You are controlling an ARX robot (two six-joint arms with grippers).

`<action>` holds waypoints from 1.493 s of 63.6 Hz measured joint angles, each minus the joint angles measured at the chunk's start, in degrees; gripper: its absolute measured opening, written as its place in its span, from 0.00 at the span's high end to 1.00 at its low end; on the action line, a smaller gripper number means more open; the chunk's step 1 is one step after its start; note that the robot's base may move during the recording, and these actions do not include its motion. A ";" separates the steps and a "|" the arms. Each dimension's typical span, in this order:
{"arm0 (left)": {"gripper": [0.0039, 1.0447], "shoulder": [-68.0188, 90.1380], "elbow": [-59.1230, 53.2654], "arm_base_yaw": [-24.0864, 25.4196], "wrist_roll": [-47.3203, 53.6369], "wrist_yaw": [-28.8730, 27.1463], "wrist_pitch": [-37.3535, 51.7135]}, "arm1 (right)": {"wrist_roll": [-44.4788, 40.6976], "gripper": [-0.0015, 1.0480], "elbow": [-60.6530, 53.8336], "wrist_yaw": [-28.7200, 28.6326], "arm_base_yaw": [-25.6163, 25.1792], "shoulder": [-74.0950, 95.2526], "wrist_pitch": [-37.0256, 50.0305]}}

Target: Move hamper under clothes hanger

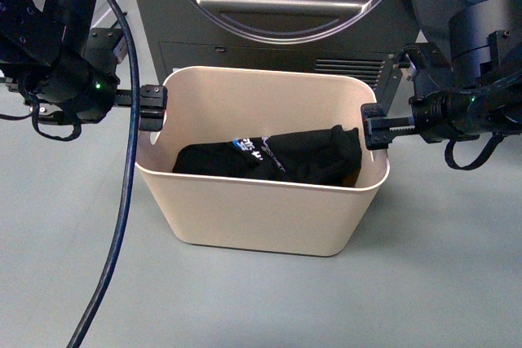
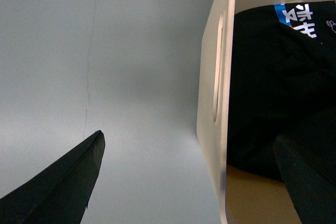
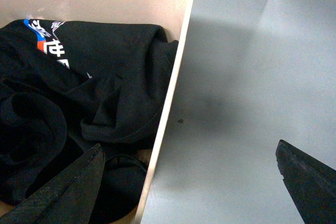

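Observation:
The beige hamper [image 1: 261,218] stands on the grey floor in the front view, with black clothes [image 1: 281,156] inside. My left gripper [image 1: 152,108] is open at its left short side; its jaws straddle the rim [image 2: 227,103], one inside and one outside, by the slot handle [image 2: 218,72]. My right gripper [image 1: 373,128] is open at the right short side and straddles the rim [image 3: 168,98] the same way. The black clothes show in both wrist views [image 3: 79,93]. The clothes hanger is out of view.
A dark grey washing machine [image 1: 285,14] with a round door stands right behind the hamper. A black cable [image 1: 122,201] hangs in front of the left arm and runs out of the front view at the bottom left. Grey floor [image 1: 424,266] lies around.

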 joint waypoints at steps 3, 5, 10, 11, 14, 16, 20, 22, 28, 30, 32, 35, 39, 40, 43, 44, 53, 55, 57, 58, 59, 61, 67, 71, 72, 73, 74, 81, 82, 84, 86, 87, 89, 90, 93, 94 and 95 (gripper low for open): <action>0.06 0.50 0.04 0.00 0.02 0.13 1.05 | 0.48 0.07 0.61 0.72 0.07 0.74 -0.02; 0.06 0.87 0.15 0.00 0.09 0.50 1.46 | 0.81 0.07 1.20 1.29 0.17 1.29 -0.04; 0.06 2.05 0.85 0.00 0.83 1.05 2.19 | 1.57 0.07 3.02 2.60 0.48 2.67 -0.68; 0.06 2.27 0.98 0.00 0.90 1.14 2.23 | 1.70 0.07 3.58 3.06 0.61 3.08 -1.07; 0.06 2.80 1.29 -0.02 1.07 1.49 2.58 | 1.99 0.07 4.44 3.85 0.87 3.78 -1.70; 0.06 3.06 1.46 -0.04 1.07 1.60 2.69 | 2.25 0.07 5.14 4.66 1.09 4.28 -2.34; 0.06 3.96 2.34 -0.15 1.38 2.27 2.97 | 2.93 0.07 6.95 6.47 1.73 5.60 -3.76; 0.06 4.22 2.60 -0.20 1.55 2.43 2.97 | 3.08 0.07 7.72 6.99 2.03 6.03 -4.28; 0.06 5.20 3.80 -0.50 2.01 2.67 2.93 | 3.34 0.07 9.68 8.11 2.78 7.13 -5.86; 0.06 5.49 4.13 -0.57 2.10 2.69 2.91 | 3.50 0.07 10.54 8.44 3.13 7.61 -6.45; 0.06 5.86 4.63 -0.74 2.23 2.82 2.86 | 3.54 0.07 11.04 8.68 3.32 7.85 -6.80; 0.06 6.25 5.09 -0.90 2.27 2.97 2.82 | 3.56 0.07 12.04 9.20 3.78 8.41 -7.48; 0.06 6.86 5.79 -1.11 2.38 3.10 2.69 | 3.61 0.07 13.09 9.51 4.24 9.03 -8.22; 0.06 7.08 6.01 -1.18 2.38 3.10 2.58 | 3.63 0.07 13.29 9.57 4.33 9.14 -8.35; 0.06 7.45 6.40 -1.31 2.40 3.08 2.47 | 3.63 0.07 13.97 9.94 4.68 9.57 -8.76; 0.06 7.67 6.60 -1.38 2.45 3.08 2.47 | 3.61 0.07 14.12 9.97 4.74 9.68 -8.81; 0.06 9.03 7.52 -1.77 2.43 3.10 2.43 | 3.61 0.07 15.72 10.14 5.20 10.80 -9.29; 0.06 9.22 7.61 -1.79 2.43 3.08 2.43 | 3.61 0.07 16.20 10.23 5.20 11.13 -9.51; 0.06 9.77 7.76 -1.86 2.45 3.08 2.43 | 3.58 0.07 16.96 10.43 5.16 11.67 -9.88; 0.06 9.88 7.78 -1.86 2.45 3.08 2.43 | 3.58 0.07 17.09 10.49 5.14 11.82 -9.97; 0.06 10.01 7.85 -1.86 2.45 3.08 2.43 | 3.61 0.07 17.22 10.54 5.09 11.98 -10.03; 0.06 10.36 8.04 -1.86 2.43 3.08 2.43 | 3.61 0.07 17.46 10.60 5.03 12.22 -10.19; 0.06 11.76 8.59 -1.73 2.45 2.99 2.43 | 3.61 0.07 18.38 10.91 4.68 13.38 -10.75; 0.06 12.46 9.11 -1.55 2.49 2.84 2.32 | 3.65 0.07 18.86 10.91 4.52 13.49 -10.84; 0.06 12.57 9.20 -1.53 2.54 2.82 2.29 | 3.67 0.07 18.97 10.91 4.46 13.59 -10.88; 0.06 12.74 9.35 -1.49 2.71 2.75 2.27 | 3.72 0.07 19.04 10.91 4.39 13.68 -10.88; 0.06 12.83 9.46 -1.46 2.80 2.67 2.27 | 3.78 0.07 19.08 10.91 4.33 13.75 -10.91; 0.06 13.31 10.23 -1.42 3.91 2.69 2.56 | 3.98 0.07 19.28 10.86 4.04 13.88 -11.10; 0.06 13.40 10.38 -1.42 3.91 2.86 2.56 | 3.98 0.07 19.28 10.86 4.00 13.88 -11.15; 0.06 13.42 10.51 -1.42 3.96 2.93 2.56 | 3.98 0.07 19.30 10.84 3.93 13.88 -11.30; 0.06 13.53 10.71 -1.42 4.04 2.97 2.54 | 3.98 0.07 19.30 10.82 3.87 13.90 -11.41; 0.06 13.60 10.82 -1.42 4.09 2.97 2.54 | 3.98 0.07 19.32 10.78 3.85 13.90 -11.47; 0.06 13.70 11.06 -1.42 4.13 2.97 2.51 | 3.98 0.07 19.43 10.71 3.76 13.90 -11.63; 0.06 13.73 11.17 -1.44 4.13 2.97 2.51 | 3.96 0.07 19.47 10.71 3.74 13.90 -11.69; 0.06 13.97 11.58 -1.44 4.15 2.99 2.47 | 3.93 0.07 19.65 10.73 3.63 13.97 -11.89; 0.06 13.99 11.65 -1.46 4.15 2.99 2.45 | 3.93 0.07 19.71 10.75 3.61 14.01 -11.93; 0.06 14.10 11.82 -1.49 4.15 2.99 2.38 | 3.93 0.07 19.78 10.78 3.56 14.01 -12.00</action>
